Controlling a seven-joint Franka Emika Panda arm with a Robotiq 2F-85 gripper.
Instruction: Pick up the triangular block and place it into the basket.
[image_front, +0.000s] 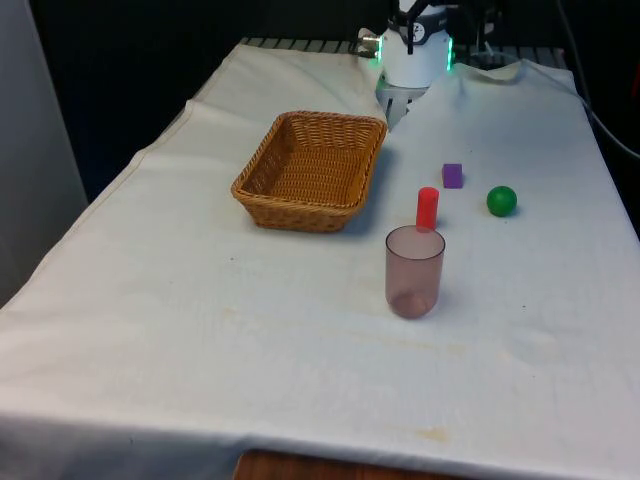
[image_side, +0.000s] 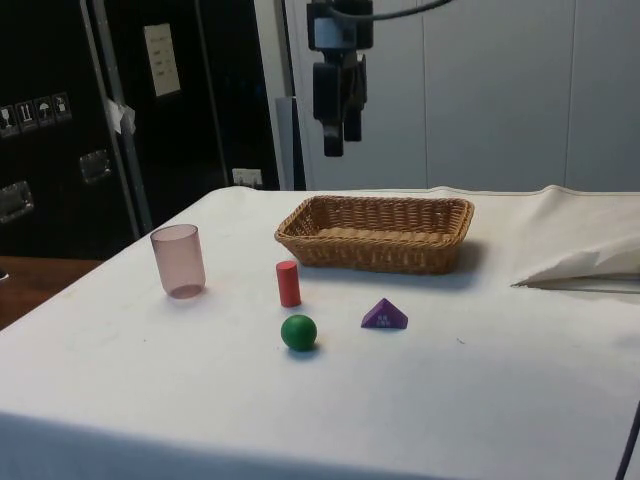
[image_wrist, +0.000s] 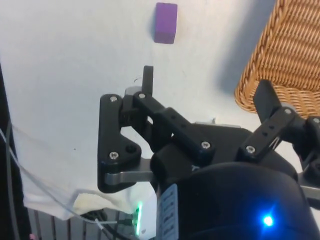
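Up high, my black two-finger gripper (image_side: 338, 135) hangs well above the white tablecloth (image_front: 200, 330), its fingers (image_wrist: 148, 80) spread apart and holding nothing. No brand or readable writing shows on any object; the purple triangular block (image_side: 384, 315) carries some small pale marks on its face that I cannot make out. That block lies flat on the cloth in front of the woven wicker basket (image_side: 378, 232), apart from it, and from my wrist I see it (image_wrist: 165, 22) beyond my fingertips with the basket's rim (image_wrist: 280, 55) off to one side. Near the block sit a green ball (image_side: 299, 332) and an upright red cylinder (image_side: 288, 283), each standing free. A translucent pinkish plastic cup (image_side: 179, 260) stands upright further off, nothing visible inside. The basket looks empty.
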